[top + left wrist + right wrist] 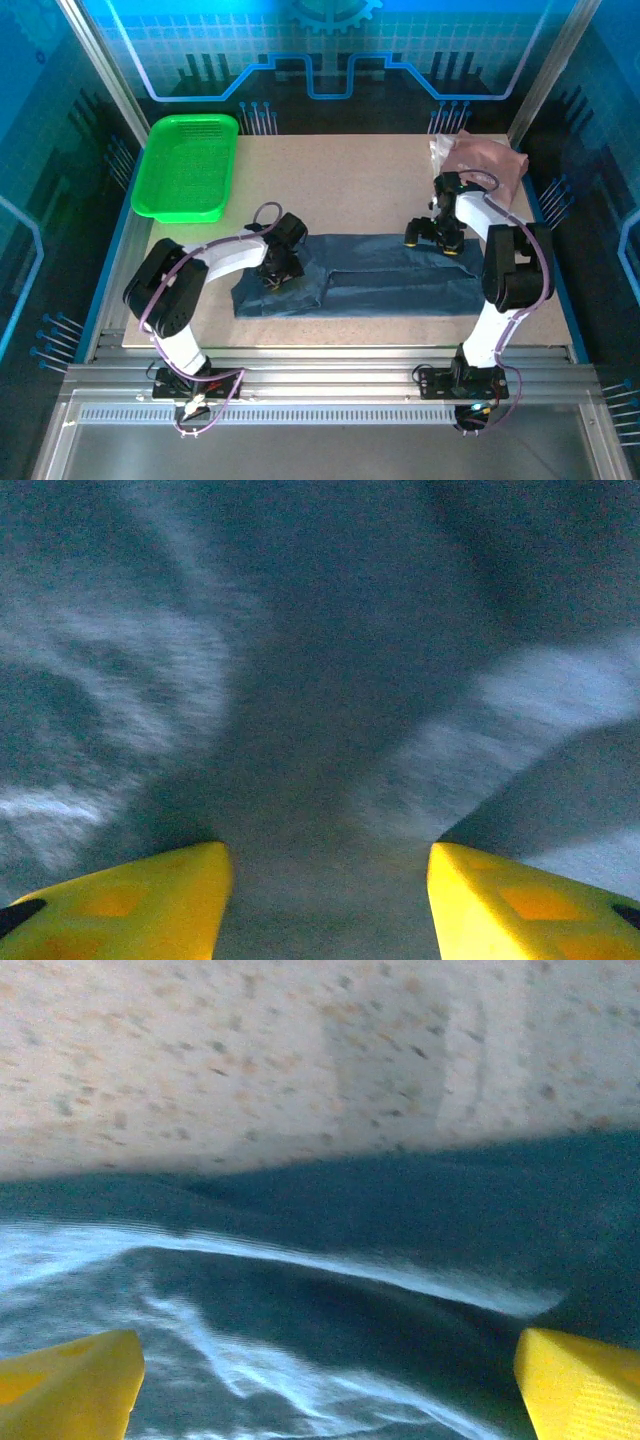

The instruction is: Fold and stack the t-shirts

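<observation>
Blue t-shirt (pixel 400 280) lies spread flat on the counter (pixel 350 180), a little toward 6 o'clock from the counter's middle. Its long side runs 9 to 3 o'clock, and its 9 o'clock end comes a bit nearer the front edge. A straight crease or hem runs along its middle.

Pink t-shirt (pixel 485 158) sits bunched at the 1 o'clock corner, apart from the blue t-shirt.

Left end effector (pixel 278 270) is right over the blue t-shirt's 9 o'clock end; contact unclear. In the left wrist view its yellow fingers (pixel 150 905) stand apart with blurred blue cloth across the gap and nothing pinched: open.

Right end effector (pixel 435 238) is at the shirt's 12 o'clock edge, near the 3 o'clock end. In the right wrist view the fingers spread wide over the cloth edge, speckled counter beyond: open, holding nothing.

Green basket (pixel 187 165) sits at the 10 o'clock corner, well apart from both shirts.
</observation>
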